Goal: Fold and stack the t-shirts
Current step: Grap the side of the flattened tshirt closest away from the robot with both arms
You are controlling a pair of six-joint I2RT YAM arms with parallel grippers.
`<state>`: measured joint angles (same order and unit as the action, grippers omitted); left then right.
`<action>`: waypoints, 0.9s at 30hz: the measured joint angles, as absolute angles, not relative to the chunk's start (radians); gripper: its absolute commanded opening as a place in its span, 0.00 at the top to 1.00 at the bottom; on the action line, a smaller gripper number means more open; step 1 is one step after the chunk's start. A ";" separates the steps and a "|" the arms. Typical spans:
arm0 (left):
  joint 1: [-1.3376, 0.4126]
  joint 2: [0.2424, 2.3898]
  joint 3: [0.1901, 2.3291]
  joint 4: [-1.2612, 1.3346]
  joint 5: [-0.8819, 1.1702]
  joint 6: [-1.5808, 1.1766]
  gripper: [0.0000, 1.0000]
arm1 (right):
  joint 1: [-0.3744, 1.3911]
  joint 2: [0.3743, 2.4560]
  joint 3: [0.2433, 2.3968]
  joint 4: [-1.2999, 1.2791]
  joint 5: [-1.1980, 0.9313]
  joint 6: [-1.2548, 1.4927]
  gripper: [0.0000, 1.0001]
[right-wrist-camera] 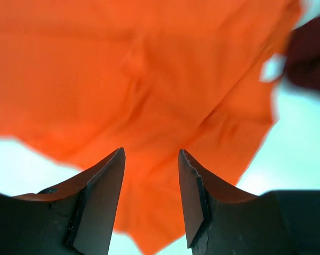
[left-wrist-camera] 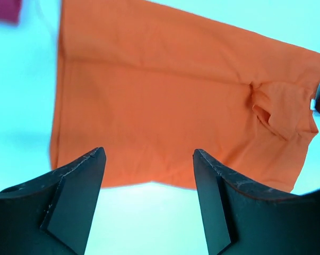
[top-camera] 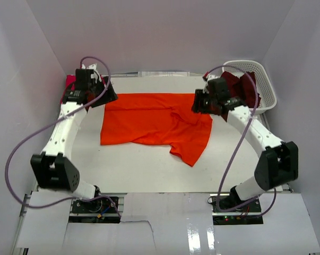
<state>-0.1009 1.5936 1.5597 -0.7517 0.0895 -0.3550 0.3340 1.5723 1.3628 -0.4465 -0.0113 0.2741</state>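
Top view, orange t-shirt [top-camera: 149, 119]: spread flat mid-table [top-camera: 138, 170], its right part rumpled, with a flap reaching toward the near edge.
Top view, left gripper [top-camera: 103, 95]: over the shirt's far left corner.
Top view, right gripper [top-camera: 198, 103]: over the shirt's far right corner.
Top view, maroon t-shirt [top-camera: 239, 85]: draped in the white lattice basket [top-camera: 268, 87] at the far right, behind the right arm.
Top view, magenta t-shirt [top-camera: 70, 81]: a sliver shows at the far left, behind the left arm.
Left wrist view, left gripper [left-wrist-camera: 149, 154]: jaws spread wide, with nothing between them; the fingers [left-wrist-camera: 80, 175] are above the table.
Left wrist view, orange t-shirt [left-wrist-camera: 170, 101]: lies beyond the fingertips with a small bunched fold at its right; a magenta patch [left-wrist-camera: 3, 9] shows in the top left corner.
Right wrist view, right gripper [right-wrist-camera: 150, 151]: jaws partly apart, gripping nothing that I can see; orange cloth [right-wrist-camera: 149, 79] fills the view behind them.
Right wrist view, maroon cloth [right-wrist-camera: 308, 53]: a dark blur at the upper right, beside the orange edge.
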 measured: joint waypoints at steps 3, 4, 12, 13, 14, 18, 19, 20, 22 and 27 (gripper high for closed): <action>-0.070 1.365 1.315 -0.690 0.098 -0.372 0.20 | 0.455 1.447 1.133 -0.437 -0.021 0.304 0.44; -0.052 1.319 1.242 -0.687 0.111 -0.382 0.19 | 0.496 1.425 1.059 -0.446 -0.031 0.316 0.43; 0.026 1.342 0.980 -0.702 0.227 -0.424 0.18 | 0.693 1.263 0.730 -0.567 -0.038 0.446 0.34; 0.035 1.346 0.976 -0.702 0.235 -0.424 0.18 | 0.708 1.229 0.716 -0.572 -0.035 0.461 0.33; 0.046 1.347 0.975 -0.702 0.243 -0.424 0.18 | 0.717 1.201 0.708 -0.574 -0.033 0.470 0.33; 0.076 1.347 0.974 -0.677 0.273 -0.427 0.18 | 0.747 1.149 0.683 -0.566 -0.002 0.508 0.34; 0.082 1.347 0.974 -0.671 0.279 -0.427 0.18 | 0.757 1.152 0.674 -0.561 0.007 0.516 0.35; 0.088 1.348 0.974 -0.664 0.287 -0.428 0.18 | 0.768 1.156 0.665 -0.559 0.019 0.518 0.36; 0.102 1.352 0.969 -0.649 0.307 -0.429 0.18 | 0.788 1.169 0.653 -0.560 0.040 0.524 0.38; 0.150 1.380 0.940 -0.620 0.365 -0.432 0.18 | 0.811 1.215 0.651 -0.554 0.097 0.521 0.43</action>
